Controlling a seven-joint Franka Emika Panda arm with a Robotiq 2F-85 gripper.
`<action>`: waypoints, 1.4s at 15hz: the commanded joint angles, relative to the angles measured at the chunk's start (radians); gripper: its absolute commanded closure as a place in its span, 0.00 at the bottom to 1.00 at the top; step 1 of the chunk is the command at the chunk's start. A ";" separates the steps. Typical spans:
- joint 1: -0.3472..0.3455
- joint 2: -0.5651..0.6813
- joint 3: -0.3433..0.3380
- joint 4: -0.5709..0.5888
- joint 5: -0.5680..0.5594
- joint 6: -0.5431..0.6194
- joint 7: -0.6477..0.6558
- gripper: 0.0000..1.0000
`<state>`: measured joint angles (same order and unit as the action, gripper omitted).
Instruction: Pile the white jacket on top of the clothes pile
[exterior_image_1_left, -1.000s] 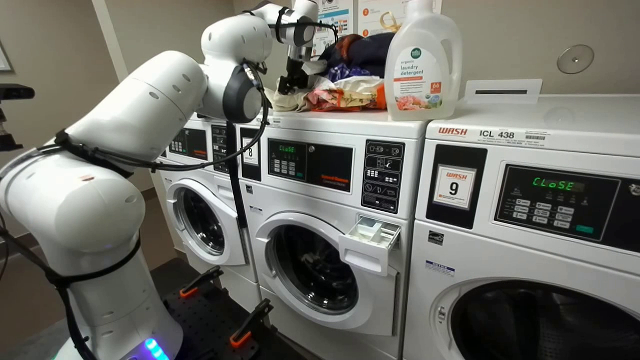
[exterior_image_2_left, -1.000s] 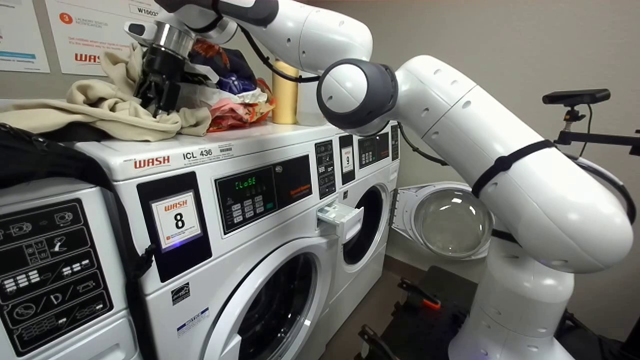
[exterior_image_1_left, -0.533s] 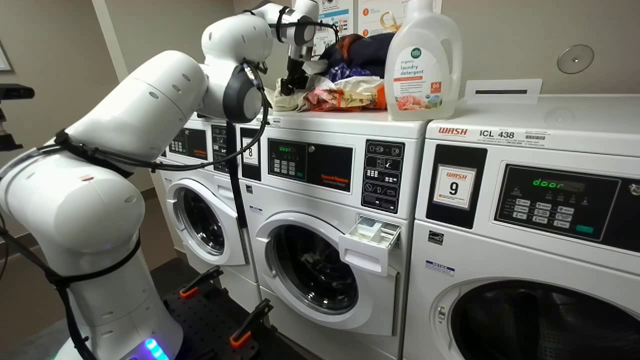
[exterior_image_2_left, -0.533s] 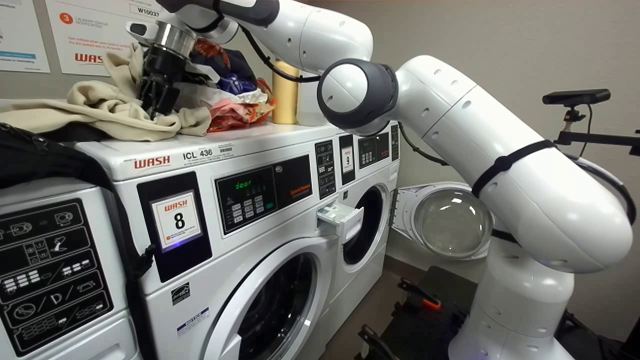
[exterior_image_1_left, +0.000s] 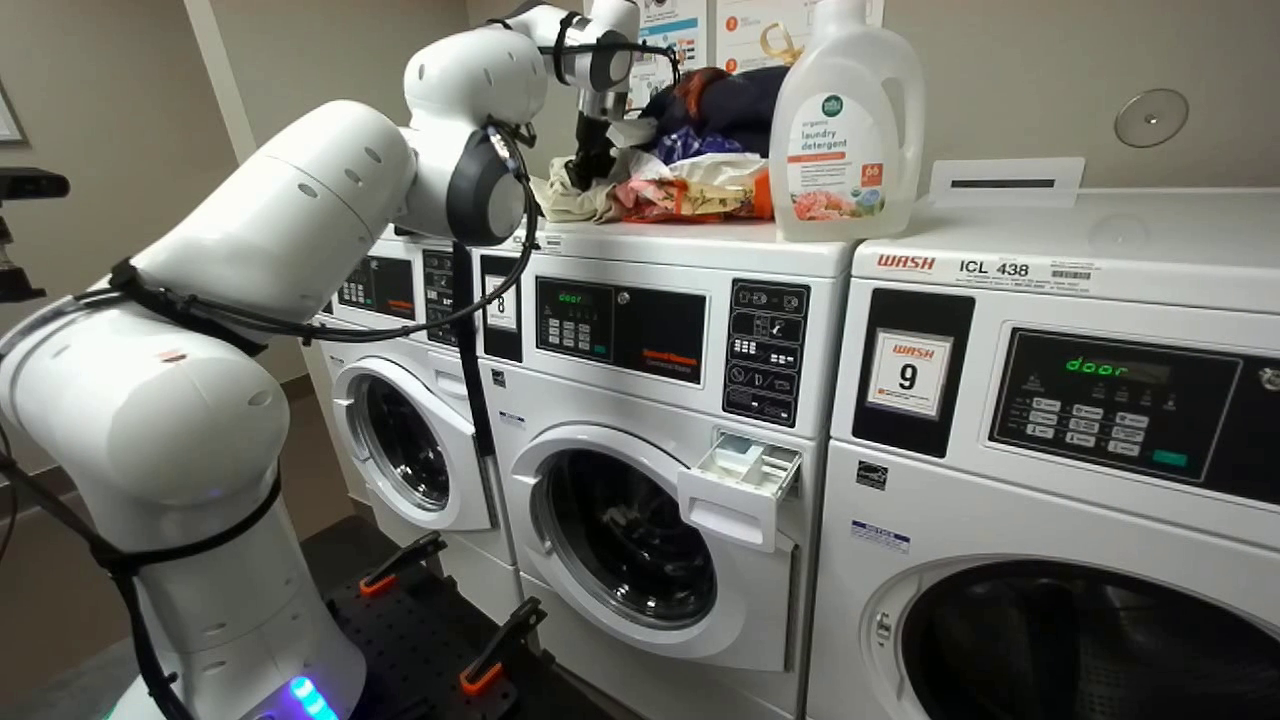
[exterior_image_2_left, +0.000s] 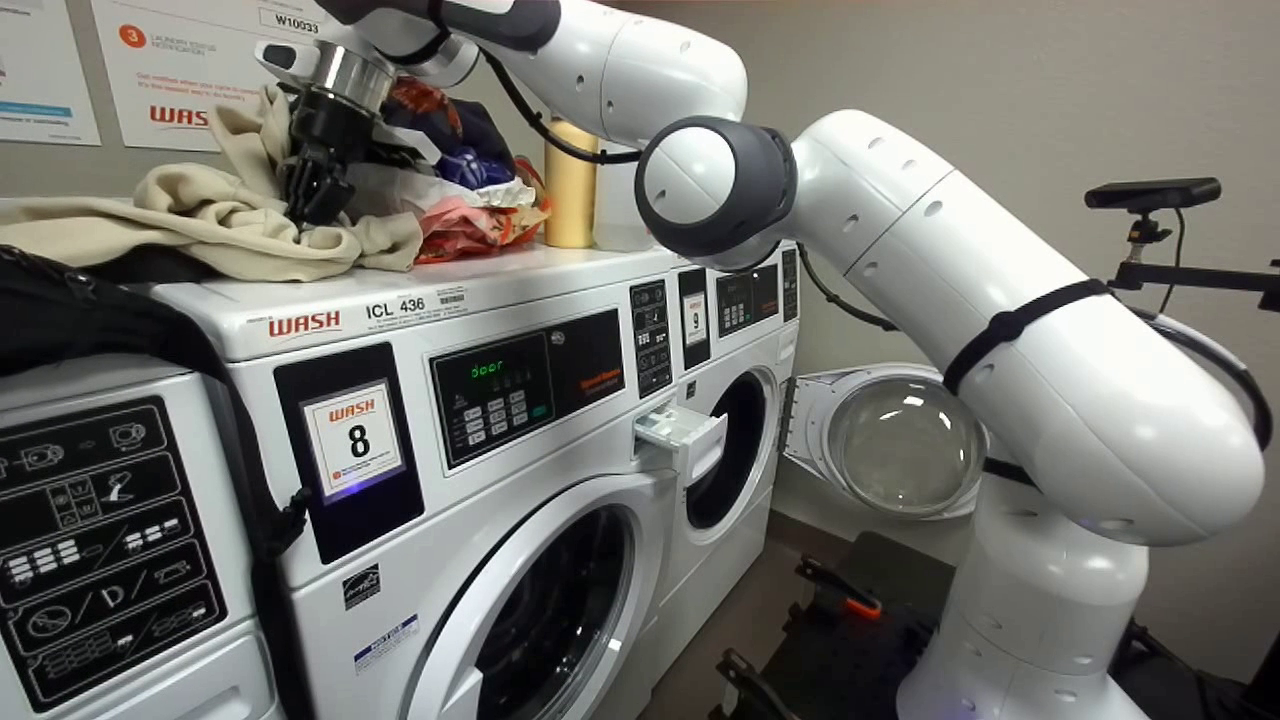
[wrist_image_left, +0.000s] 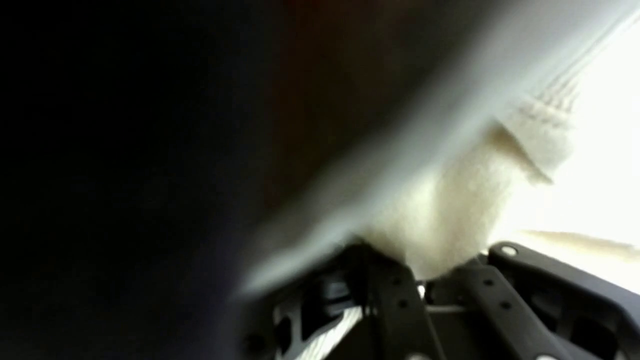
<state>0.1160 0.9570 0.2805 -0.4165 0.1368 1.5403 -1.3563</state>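
The claw (exterior_image_2_left: 314, 208) pinches the cream jacket (exterior_image_2_left: 225, 225) atop WASH washer (exterior_image_2_left: 430, 530) "ICL 436".

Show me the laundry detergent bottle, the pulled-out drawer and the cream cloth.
Laundry detergent bottle (exterior_image_1_left: 838, 150), in an exterior view: its front label.
Pulled-out drawer (exterior_image_1_left: 733, 507), in an exterior view: its front panel.
Cream cloth (exterior_image_2_left: 222, 224), in an exterior view: its bunched folds.

Washer tags (exterior_image_2_left: 353, 441) bore "WASH 8" & "WASH 9", top edges (exterior_image_1_left: 1040, 271) "ICL 436" & "ICL 438", displs. (exterior_image_1_left: 1115, 370) "door", btl. (exterior_image_1_left: 846, 125) "organic laundry detergent", wall poster (exterior_image_2_left: 175, 50) "W10033".
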 joint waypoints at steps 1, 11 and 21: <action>-0.016 -0.002 0.010 -0.024 0.016 0.013 0.006 0.97; -0.090 -0.057 0.078 0.030 0.122 0.214 0.075 0.97; -0.124 -0.092 0.084 0.020 0.161 0.701 0.265 0.97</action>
<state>0.0007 0.8983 0.3613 -0.3738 0.2852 2.1209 -1.1396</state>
